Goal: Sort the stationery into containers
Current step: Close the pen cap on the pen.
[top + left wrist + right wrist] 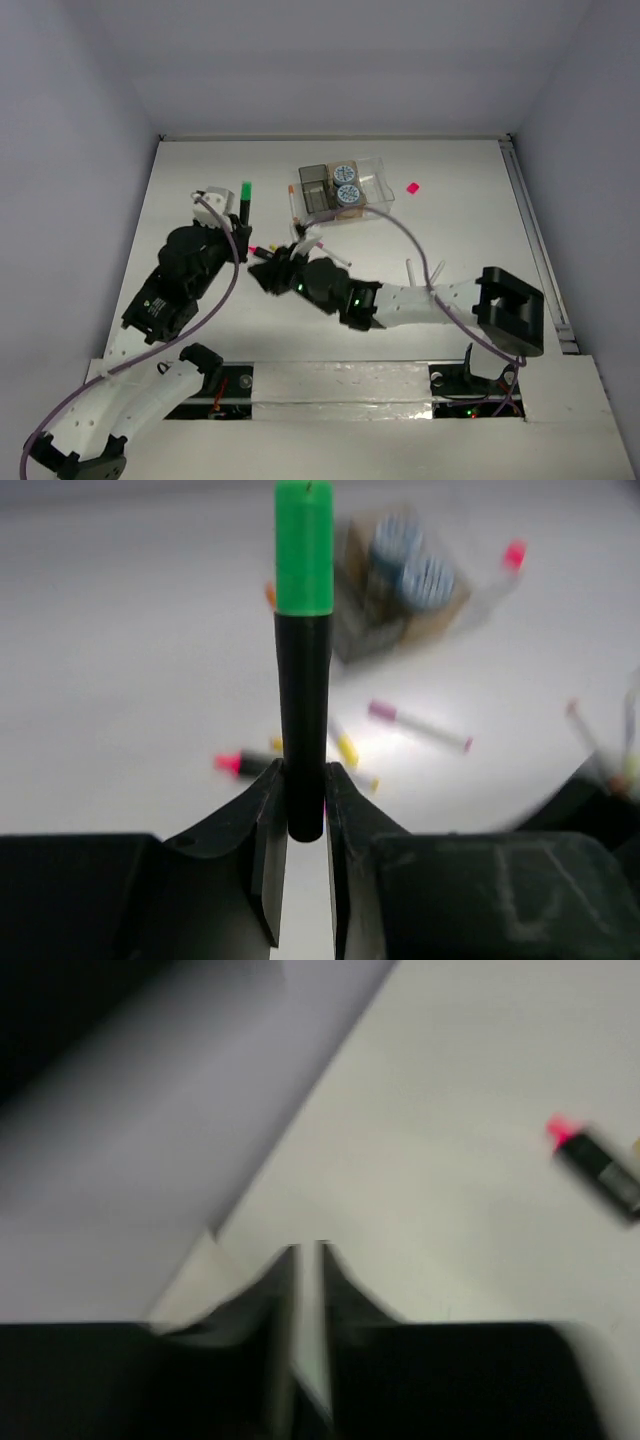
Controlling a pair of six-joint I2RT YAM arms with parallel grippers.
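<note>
Short of the bins [378, 172], the right gripper [308, 1256] has its fingers nearly together, gripping nothing; a pink-capped marker [600, 1165] lies on the table [470, 200] nearby. Left of the bins, the left gripper [305, 780] fingers clamp a green-capped black marker [303, 670]. Two tape rolls [347, 184] sit in the middle bin.

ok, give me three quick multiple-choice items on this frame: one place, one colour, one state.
1. Where are the two round blue-white tape rolls?
A loose on the tabletop
B in the middle amber plastic bin
C stacked on a pen

2. What colour is the cap of the short black marker?
A pink
B yellow
C green

3. What state are the left fingers in?
A shut on the marker
B open, empty
C out of view

Answers:
1. B, both rolls sit inside that bin.
2. A, the left wrist view shows a pink cap.
3. A, both fingers press the barrel.
</note>
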